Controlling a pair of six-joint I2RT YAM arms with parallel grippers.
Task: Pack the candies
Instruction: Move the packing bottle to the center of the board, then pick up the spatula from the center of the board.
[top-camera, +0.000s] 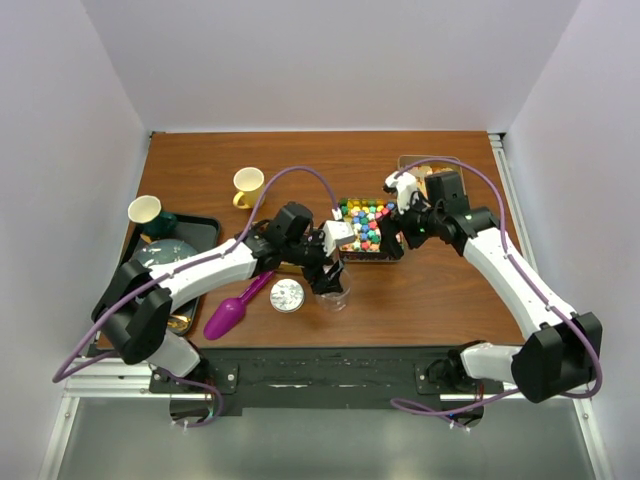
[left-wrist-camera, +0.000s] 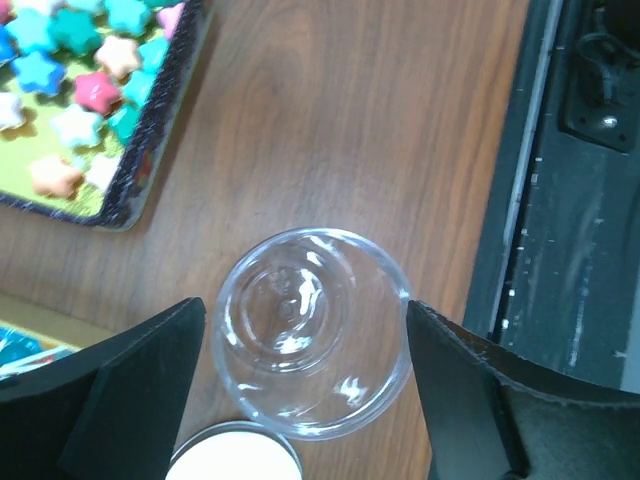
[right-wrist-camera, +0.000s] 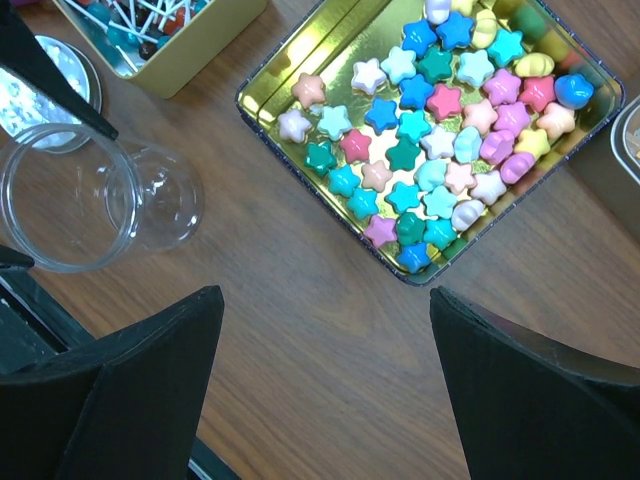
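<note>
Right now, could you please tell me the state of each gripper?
Left gripper: open, fingers either side of the jar, no clear grip.
Right gripper: open, empty, near the candies.

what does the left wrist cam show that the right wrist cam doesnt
Only left wrist: a straight-down look into the clear jar, nothing in it, framed by the open left gripper. Only right wrist: most of the candy tray. Both: the jar, at least a corner of the tray with its star candies, part of a gold tin of lollipops, and the wooden table.
</note>
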